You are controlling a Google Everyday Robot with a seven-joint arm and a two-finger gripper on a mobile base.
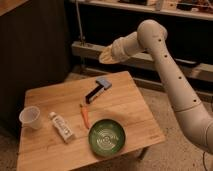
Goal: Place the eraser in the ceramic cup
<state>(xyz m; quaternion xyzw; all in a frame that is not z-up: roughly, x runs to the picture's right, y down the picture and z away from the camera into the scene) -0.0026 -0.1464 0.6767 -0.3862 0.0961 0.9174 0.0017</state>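
The eraser [93, 94], a black elongated block with pale markings, lies on the wooden table [125, 105] near its far middle, its far end by a small blue-grey block [104, 84]. The ceramic cup [30, 117], whitish and tapered, stands upright at the table's left edge. My gripper [105, 57] hangs above the table's far edge, up and slightly right of the eraser, well away from the cup. The white arm [165, 70] reaches in from the right.
An orange pen-like stick [85, 115] lies at the table's middle. A white tube [61, 126] lies left of it. A green round bowl [107, 137] sits near the front edge. Dark shelving [150, 30] stands behind the table.
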